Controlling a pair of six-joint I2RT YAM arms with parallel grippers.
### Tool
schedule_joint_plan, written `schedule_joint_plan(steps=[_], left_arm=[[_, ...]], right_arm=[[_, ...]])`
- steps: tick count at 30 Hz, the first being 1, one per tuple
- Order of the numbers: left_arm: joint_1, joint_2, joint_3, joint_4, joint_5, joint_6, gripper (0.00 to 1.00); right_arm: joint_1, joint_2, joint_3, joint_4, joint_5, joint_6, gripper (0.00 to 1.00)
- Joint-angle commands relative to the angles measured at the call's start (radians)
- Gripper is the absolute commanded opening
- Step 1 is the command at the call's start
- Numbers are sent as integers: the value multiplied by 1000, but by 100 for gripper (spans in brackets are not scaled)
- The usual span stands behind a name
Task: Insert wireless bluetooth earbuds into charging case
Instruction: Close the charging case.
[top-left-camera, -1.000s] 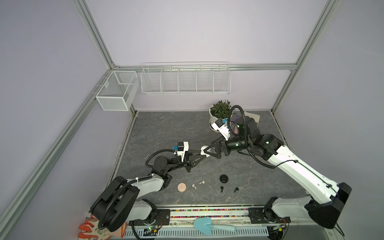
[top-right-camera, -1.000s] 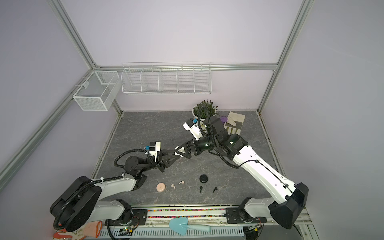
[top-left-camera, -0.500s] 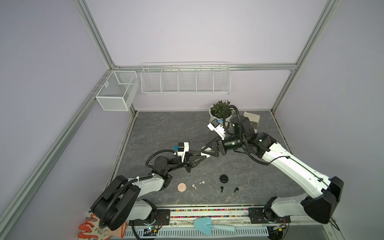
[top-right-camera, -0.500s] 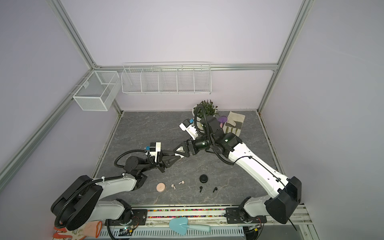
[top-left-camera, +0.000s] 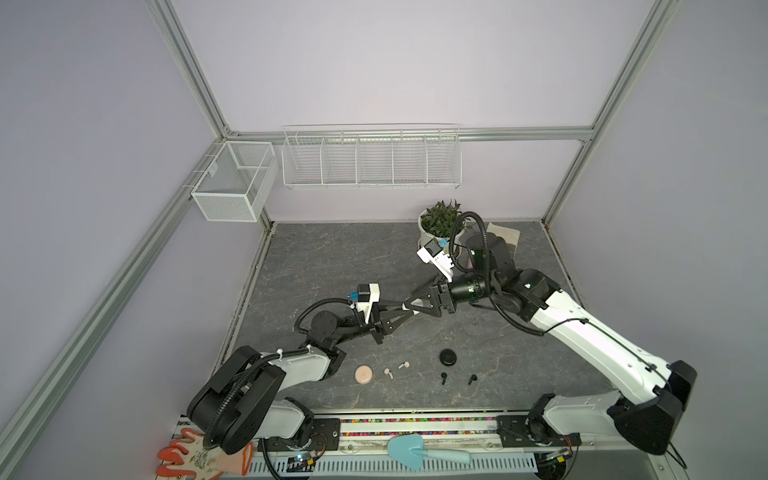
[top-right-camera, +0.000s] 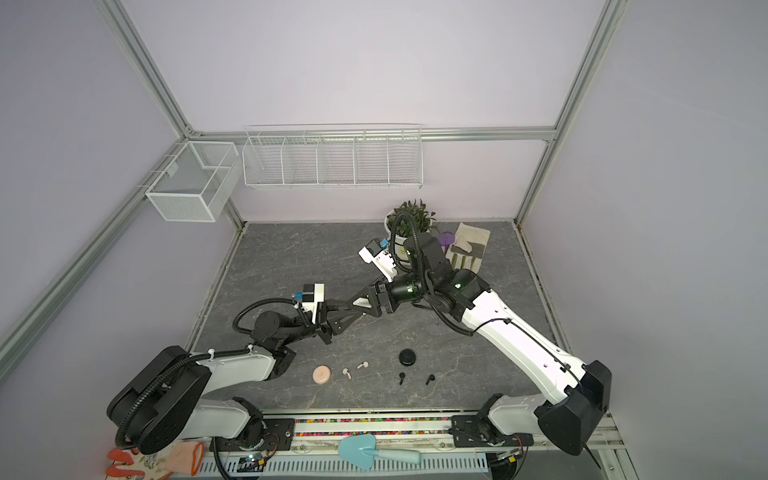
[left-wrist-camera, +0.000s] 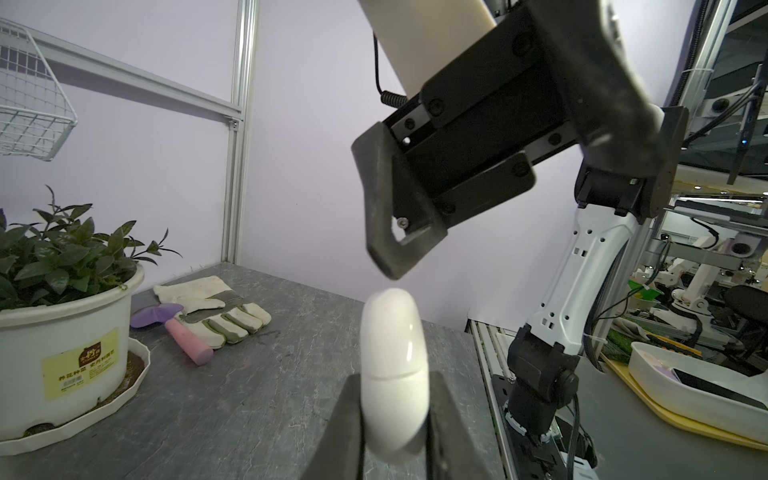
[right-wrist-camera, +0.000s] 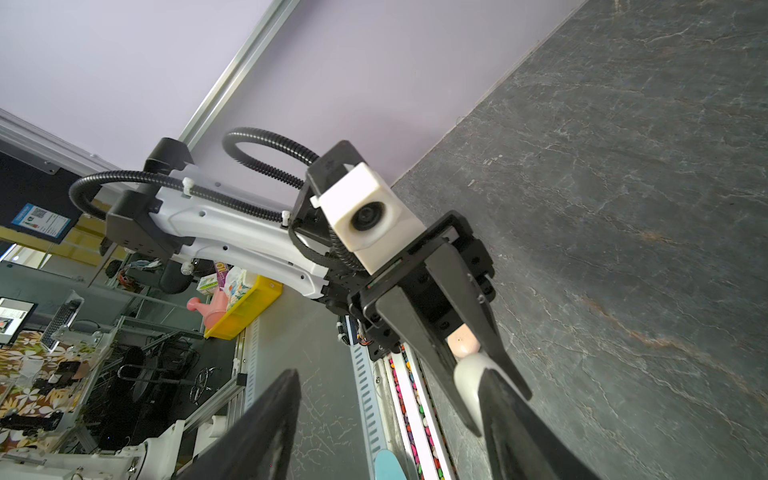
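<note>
My left gripper (left-wrist-camera: 395, 415) is shut on a white charging case (left-wrist-camera: 392, 365), a closed puck held on edge above the table. My right gripper (right-wrist-camera: 386, 436) is open. It faces the left one, and the white case (right-wrist-camera: 467, 378) lies against one of its fingers (right-wrist-camera: 511, 424). In a top view the two grippers meet at mid-table, left gripper (top-left-camera: 399, 316) and right gripper (top-left-camera: 411, 306). Two pale pink earbuds (top-left-camera: 387, 372) (top-left-camera: 403, 365) and two black earbuds (top-left-camera: 444, 377) (top-left-camera: 472, 378) lie on the table near the front. A pink case (top-left-camera: 364, 374) and a black case (top-left-camera: 448, 358) sit shut beside them.
A potted plant (top-left-camera: 440, 224), a work glove (top-right-camera: 469, 245) and a purple trowel (top-right-camera: 446, 239) sit at the back right. Wire baskets (top-left-camera: 370, 158) (top-left-camera: 232, 191) hang on the walls. A blue trowel (top-left-camera: 415, 451) and an orange glove (top-left-camera: 199, 457) lie beyond the front rail.
My right arm has reached further toward the left gripper, and its jaws have narrowed somewhat around the white case. The left arm has shifted slightly.
</note>
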Motion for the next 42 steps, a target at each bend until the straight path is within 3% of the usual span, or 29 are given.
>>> schedule_joint_plan(steps=[1,11,16,22,36,42], left_arm=[[2,10,3,21,-23,26,0],[7,33,19,21,43,23,0],[7,58,51,21,120,6,0],[9,71,58,22,119,6,0],[32,68,52,20,74,-31,0],[32,65,45,21,103,-27,0]], right_arm=[[6,-26,-29,11,-24,9,70],[-25,-54,-14,-95,145,-140,73],[-25,33,7,-103,28,-184,71],[-19,35,-6,-116,-62,-193,62],[15,7,-112,-55,-57,-126,53],[-1,-46,-2,-220,40,-243,53]])
